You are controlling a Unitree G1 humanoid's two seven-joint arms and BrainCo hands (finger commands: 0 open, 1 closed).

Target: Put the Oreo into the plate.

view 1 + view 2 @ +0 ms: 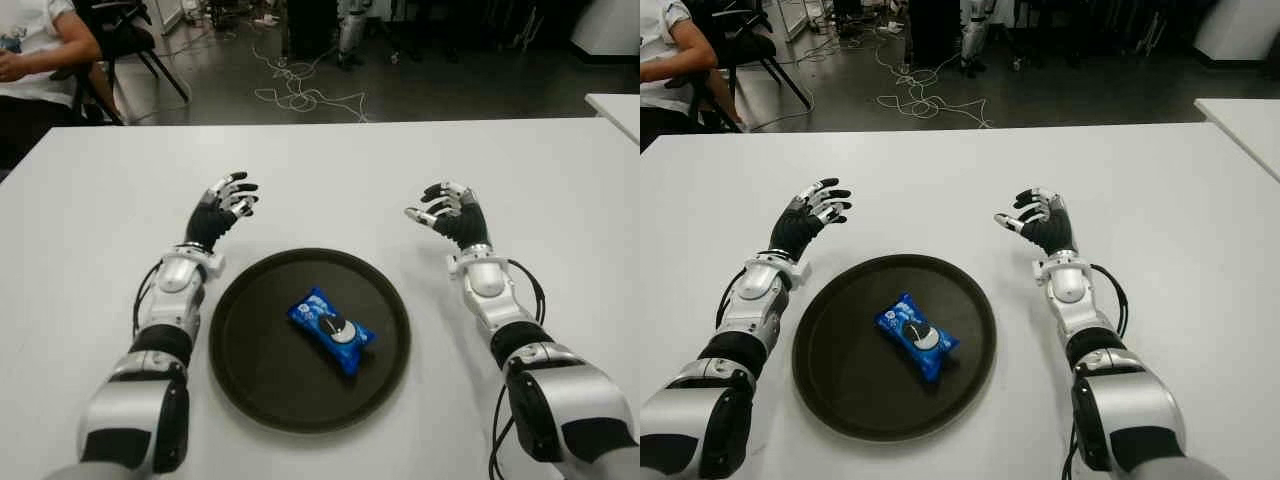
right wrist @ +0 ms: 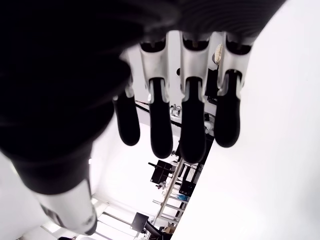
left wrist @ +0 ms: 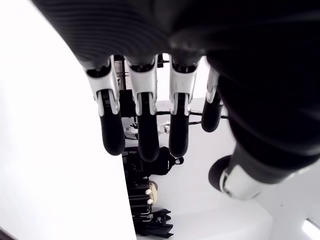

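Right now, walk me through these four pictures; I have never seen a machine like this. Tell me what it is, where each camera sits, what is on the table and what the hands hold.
This is a humanoid robot with two arms ending in fingered hands. The two wide pictures come from a stereo camera on its head, looking down at a white table. The two close-ups come from cameras on each wrist, looking along the fingers.

On the table lies a round dark plate, and in it a blue Oreo packet. The left hand shows beside the plate's left side, the right hand beside its right. Both have loosely spread fingers and hold nothing; the wrist views confirm it. A seated person shows at the far left, beyond the table.
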